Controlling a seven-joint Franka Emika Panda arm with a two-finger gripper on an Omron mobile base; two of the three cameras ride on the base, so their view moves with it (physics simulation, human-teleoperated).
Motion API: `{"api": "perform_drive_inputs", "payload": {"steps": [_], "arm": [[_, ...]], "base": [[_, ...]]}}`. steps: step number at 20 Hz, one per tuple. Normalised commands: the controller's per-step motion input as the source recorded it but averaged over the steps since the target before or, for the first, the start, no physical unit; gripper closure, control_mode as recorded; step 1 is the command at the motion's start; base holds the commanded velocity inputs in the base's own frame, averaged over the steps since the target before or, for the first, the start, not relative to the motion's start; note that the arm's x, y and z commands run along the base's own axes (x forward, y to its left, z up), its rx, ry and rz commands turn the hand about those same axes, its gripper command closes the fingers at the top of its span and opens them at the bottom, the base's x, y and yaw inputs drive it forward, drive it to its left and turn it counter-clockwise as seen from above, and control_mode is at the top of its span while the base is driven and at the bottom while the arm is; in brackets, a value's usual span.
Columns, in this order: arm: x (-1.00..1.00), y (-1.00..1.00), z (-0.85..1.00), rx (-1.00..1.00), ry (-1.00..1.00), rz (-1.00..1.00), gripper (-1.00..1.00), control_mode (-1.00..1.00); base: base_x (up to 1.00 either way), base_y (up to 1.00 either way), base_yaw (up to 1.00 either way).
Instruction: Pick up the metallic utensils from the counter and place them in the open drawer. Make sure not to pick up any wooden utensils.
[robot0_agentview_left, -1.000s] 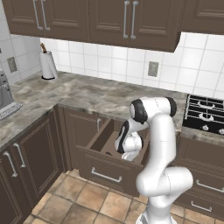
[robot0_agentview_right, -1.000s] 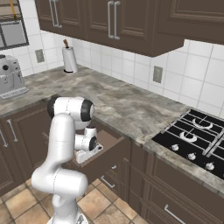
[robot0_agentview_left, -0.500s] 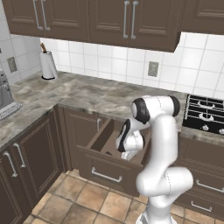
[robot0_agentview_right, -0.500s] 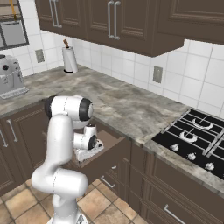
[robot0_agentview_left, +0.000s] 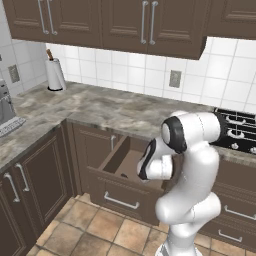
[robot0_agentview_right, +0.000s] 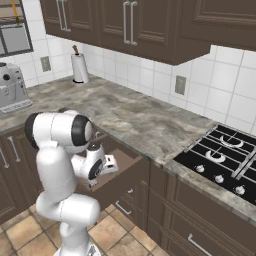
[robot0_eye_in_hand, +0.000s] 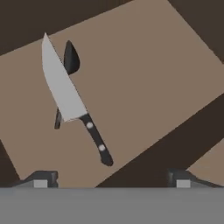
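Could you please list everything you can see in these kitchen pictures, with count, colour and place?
knife: one, silver blade and black handle, lying on the drawer floor, across the spoon.
spoon: one, dark grey, on the drawer floor, partly under the knife blade.
drawer: one, dark brown with a silver bar handle, pulled open below the counter.
counter: one, grey-brown marbled stone, along the wall.
paper towel roll: one, white, at the back of the counter.
stove: one, black, set in the counter on the right.
wall sockets: two, grey, on the white tiles.
upper cabinets: a row, dark brown, above the counter.
pincer: one, dark tips, open above the drawer.
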Motion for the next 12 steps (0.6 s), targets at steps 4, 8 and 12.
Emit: {"api": "perform_drive_inputs", "payload": {"steps": [4,8,12], "arm": [[-0.39,0.0,0.89,0.03,-0.09,-0.56,-1.0,-1.0],[-0.39,0.01,0.93,0.01,0.0,-0.6,-1.0,-1.0],[-0.35,0.13,1.0,0.04,0.01,-0.57,-1.0,-1.0]], "base": [[0.0,0.0,0.0],[0.0,0.0,0.0],[0.0,0.0,0.0]]}}
